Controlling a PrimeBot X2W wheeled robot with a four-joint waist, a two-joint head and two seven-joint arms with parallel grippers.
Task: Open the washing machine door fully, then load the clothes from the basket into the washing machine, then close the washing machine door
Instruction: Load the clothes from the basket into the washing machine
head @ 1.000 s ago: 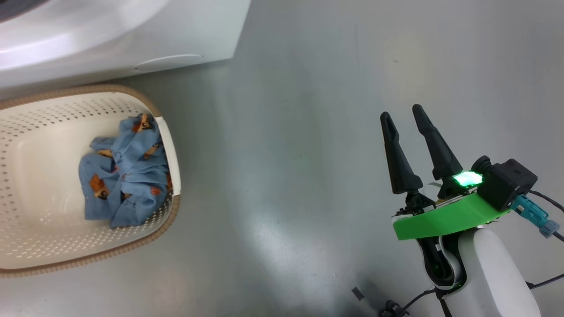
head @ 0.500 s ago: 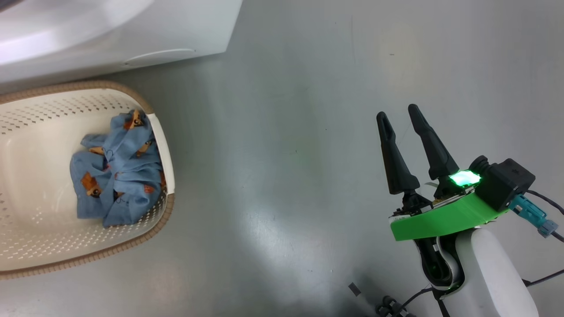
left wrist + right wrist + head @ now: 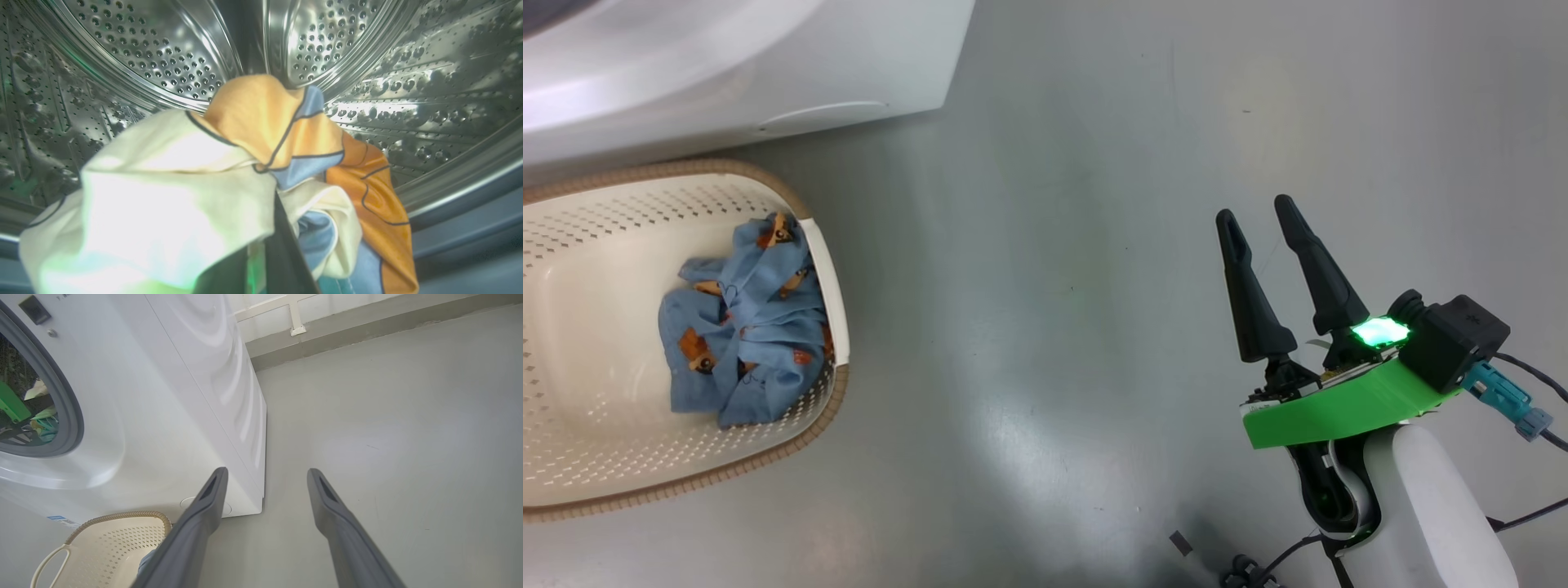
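Head view: the basket [image 3: 838, 392] is seen at the left edge on the grey floor [image 3: 1054, 245], with light-blue printed clothes [image 3: 743, 327] bunched against its right wall. The washing machine [image 3: 768, 65] is seen in the upper left corner. At lower right the right claw [image 3: 1256, 210] is held wide open and empty above the floor. In the left wrist view, the left claw [image 3: 282, 232] is closed on a cream, orange and blue cloth piece [image 3: 253, 134] inside the steel drum [image 3: 163, 53], the fabric draped over it.

Around the right gripper [image 3: 1260, 214], bare floor [image 3: 1078, 204] lies open from 11 to 3 o'clock. The washer [image 3: 768, 57] blocks 10, the basket [image 3: 605, 216] 9, both well apart.
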